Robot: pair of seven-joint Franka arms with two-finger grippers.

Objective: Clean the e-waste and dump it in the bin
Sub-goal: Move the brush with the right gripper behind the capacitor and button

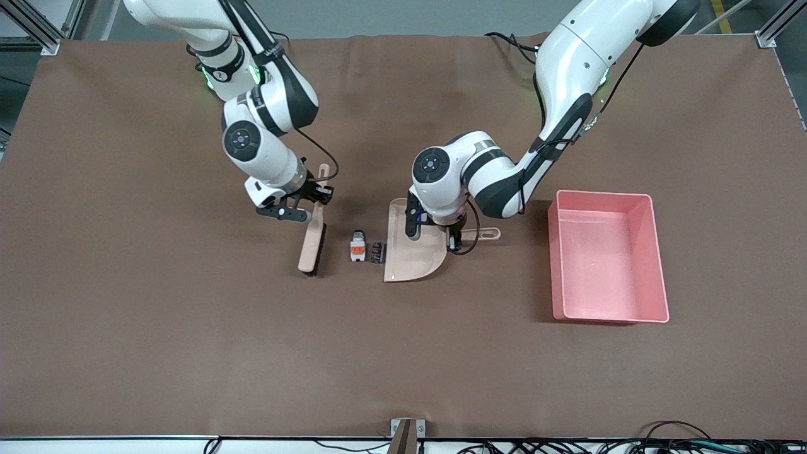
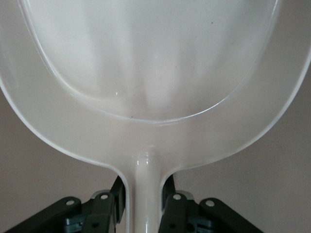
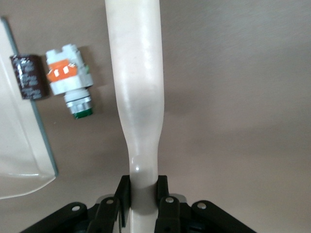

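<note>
The white e-waste part with an orange patch (image 1: 358, 247) and the dark ridged block (image 1: 377, 252) lie on the table, side by side. The block is right at the open edge of the beige dustpan (image 1: 413, 252). My left gripper (image 1: 459, 234) is shut on the dustpan's handle, and the pan rests on the table. My right gripper (image 1: 313, 200) is shut on the handle of a beige brush (image 1: 312, 243), whose bristles are down beside the white part, toward the right arm's end. The right wrist view shows the white part (image 3: 70, 80), the block (image 3: 29, 77) and the brush handle (image 3: 138, 87). The left wrist view shows the dustpan (image 2: 146, 73).
The pink bin (image 1: 605, 265) stands on the table toward the left arm's end, apart from the dustpan, with nothing in it. Brown cloth covers the table. Cables run along the table edge nearest the front camera.
</note>
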